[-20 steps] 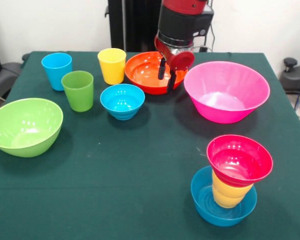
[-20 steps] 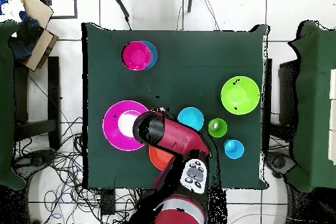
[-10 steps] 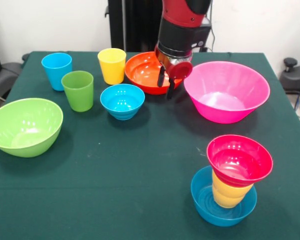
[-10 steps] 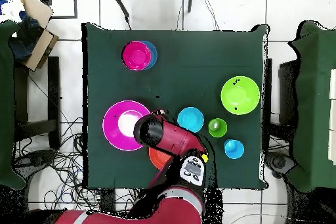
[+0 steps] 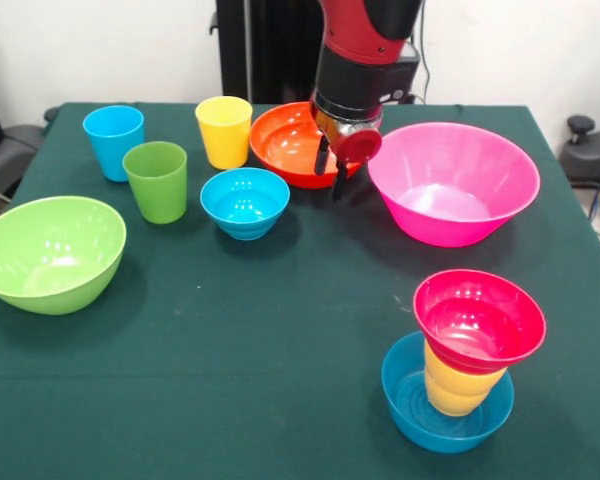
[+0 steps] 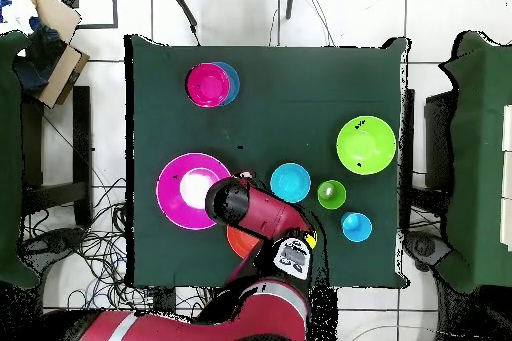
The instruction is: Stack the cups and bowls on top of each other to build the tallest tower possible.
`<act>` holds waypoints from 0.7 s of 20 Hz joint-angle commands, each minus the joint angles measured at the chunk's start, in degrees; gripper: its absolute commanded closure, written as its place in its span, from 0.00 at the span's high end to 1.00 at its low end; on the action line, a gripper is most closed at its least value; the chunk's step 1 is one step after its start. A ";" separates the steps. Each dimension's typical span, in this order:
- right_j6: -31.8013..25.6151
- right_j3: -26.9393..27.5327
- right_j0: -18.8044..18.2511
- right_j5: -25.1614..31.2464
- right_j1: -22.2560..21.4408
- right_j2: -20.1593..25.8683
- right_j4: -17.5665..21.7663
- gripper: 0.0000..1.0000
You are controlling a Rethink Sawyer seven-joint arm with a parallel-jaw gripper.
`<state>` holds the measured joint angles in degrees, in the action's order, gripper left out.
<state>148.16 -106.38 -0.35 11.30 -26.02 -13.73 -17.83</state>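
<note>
Small tower [image 5: 464, 366]: red bowl [image 5: 478, 320] on squat yellow-orange cup [image 5: 458, 388] inside blue bowl [image 5: 412, 412]; others stand apart, upright.

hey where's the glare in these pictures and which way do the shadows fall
Front view: soft white highlights sit inside the pink bowl, the red bowl and the lone blue bowl; faint shadows fall on the cloth beside each bowl, mostly toward the picture's front. Overhead view: a bright white patch fills the pink bowl's bottom, and the arm hides most of the orange bowl.
</note>
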 commanded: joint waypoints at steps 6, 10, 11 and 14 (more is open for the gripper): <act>6.64 -2.95 -2.01 -1.59 1.11 7.42 -0.76 0.00; 6.70 -3.44 -1.87 0.09 -0.28 7.22 -0.99 0.00; 6.75 -3.38 -1.91 -0.22 -0.11 7.38 -0.99 0.00; 6.70 -3.32 -2.24 -0.74 0.10 7.77 -0.93 0.00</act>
<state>148.16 -107.17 -1.67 11.25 -26.66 -13.16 -17.89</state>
